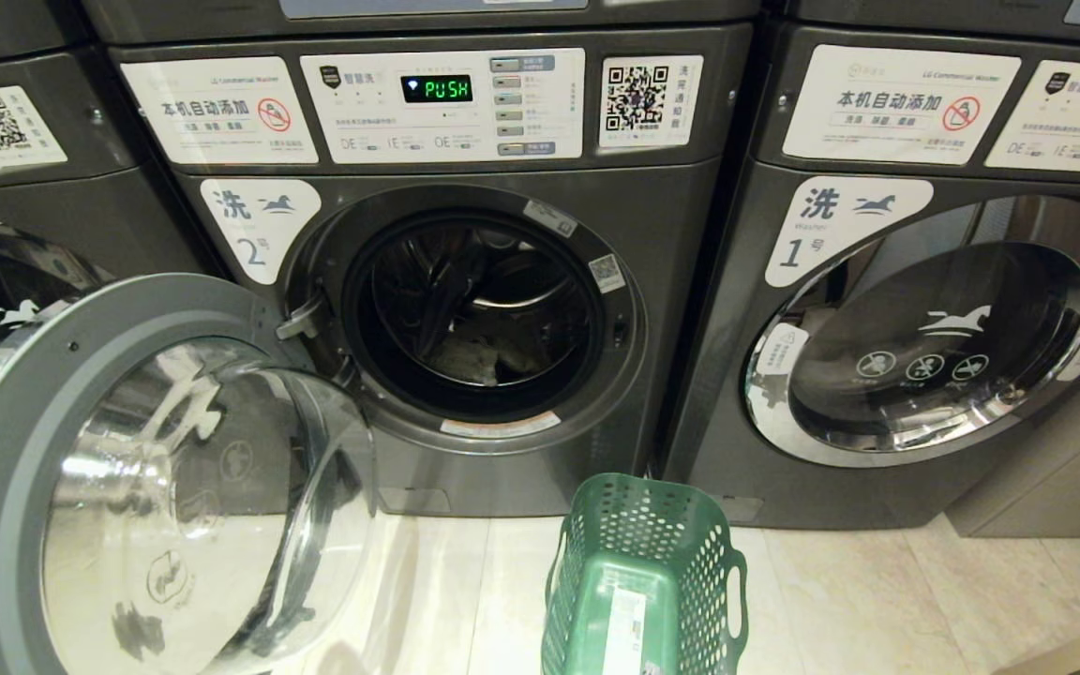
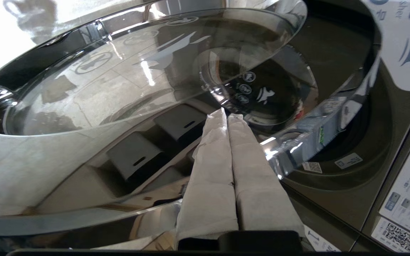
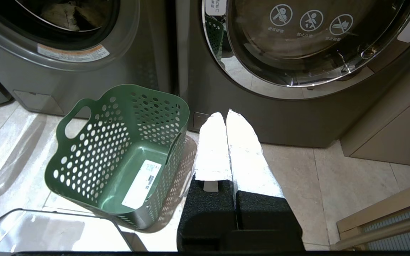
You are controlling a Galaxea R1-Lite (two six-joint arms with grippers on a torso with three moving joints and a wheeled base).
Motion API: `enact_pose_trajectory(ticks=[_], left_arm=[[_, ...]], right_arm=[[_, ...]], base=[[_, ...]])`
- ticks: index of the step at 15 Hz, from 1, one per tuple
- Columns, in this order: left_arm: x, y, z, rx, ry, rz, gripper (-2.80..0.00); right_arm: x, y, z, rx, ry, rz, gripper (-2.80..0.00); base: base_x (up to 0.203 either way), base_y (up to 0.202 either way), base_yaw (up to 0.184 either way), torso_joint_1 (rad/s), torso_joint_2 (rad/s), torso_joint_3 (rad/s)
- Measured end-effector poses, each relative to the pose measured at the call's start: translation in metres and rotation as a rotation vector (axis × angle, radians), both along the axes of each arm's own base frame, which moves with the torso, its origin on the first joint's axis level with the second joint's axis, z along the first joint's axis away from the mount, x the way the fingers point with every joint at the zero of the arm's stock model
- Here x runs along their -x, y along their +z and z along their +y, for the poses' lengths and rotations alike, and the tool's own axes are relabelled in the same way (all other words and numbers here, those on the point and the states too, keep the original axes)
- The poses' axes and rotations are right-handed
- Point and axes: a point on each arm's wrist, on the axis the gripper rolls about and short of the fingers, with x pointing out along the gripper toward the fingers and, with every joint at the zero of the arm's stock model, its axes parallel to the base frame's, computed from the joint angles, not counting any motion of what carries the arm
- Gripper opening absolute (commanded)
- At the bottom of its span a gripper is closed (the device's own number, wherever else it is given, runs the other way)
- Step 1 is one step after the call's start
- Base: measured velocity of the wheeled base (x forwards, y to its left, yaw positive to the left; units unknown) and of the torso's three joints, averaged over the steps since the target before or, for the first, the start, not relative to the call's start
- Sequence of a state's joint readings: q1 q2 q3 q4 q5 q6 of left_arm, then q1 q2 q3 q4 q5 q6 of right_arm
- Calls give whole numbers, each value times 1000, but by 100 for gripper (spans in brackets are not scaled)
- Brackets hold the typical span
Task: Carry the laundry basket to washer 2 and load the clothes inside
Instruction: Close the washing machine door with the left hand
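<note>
Pressed together, left jaws [image 2: 230,115] near door [image 2: 148,81], likely to shut washer 2 [image 1: 465,309]; clothes [image 1: 479,356] inside, basket [image 1: 648,581] empty.

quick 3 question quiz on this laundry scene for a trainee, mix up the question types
1. True or false: the laundry basket still holds clothes.
2. Which stands open: A) the door of washer 2, B) the door of washer 1?
3. Fill in: the clothes lie inside the ____ of washer 2.

Key
1. False: it is empty, with only its white sticker showing.
2. A: the open door swings out to the left.
3. Drum.
</note>
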State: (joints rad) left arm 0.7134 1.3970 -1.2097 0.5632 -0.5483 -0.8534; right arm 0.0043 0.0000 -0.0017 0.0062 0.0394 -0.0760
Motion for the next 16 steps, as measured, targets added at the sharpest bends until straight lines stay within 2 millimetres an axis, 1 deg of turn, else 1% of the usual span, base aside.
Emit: enact_pose_trajectory(ticks=[3,7,11,14,16], left_arm=[[2,-9,-11,16,-35,21,-280],[8,-19,-42,39,-143,38,-280],[14,-13,-66,96,-186,10,-280],[15,-9,-90,132,-289,-7,-280],[14,-7,-108,132,-397,-33,-280]], right_arm=[[0,0,0,-2,0,0,-280],[0,0,0,-10,-1,-1,-280],[0,0,0,-10,0,0,-280],[0,0,0,-12,0,0,-280],[0,0,0,-15,0,0,-280]], base=[[0,0,0,0,0,0],[0,0,0,0,0,0],[0,0,0,0,0,0],[0,0,0,0,0,0],[0,0,0,0,0,0]])
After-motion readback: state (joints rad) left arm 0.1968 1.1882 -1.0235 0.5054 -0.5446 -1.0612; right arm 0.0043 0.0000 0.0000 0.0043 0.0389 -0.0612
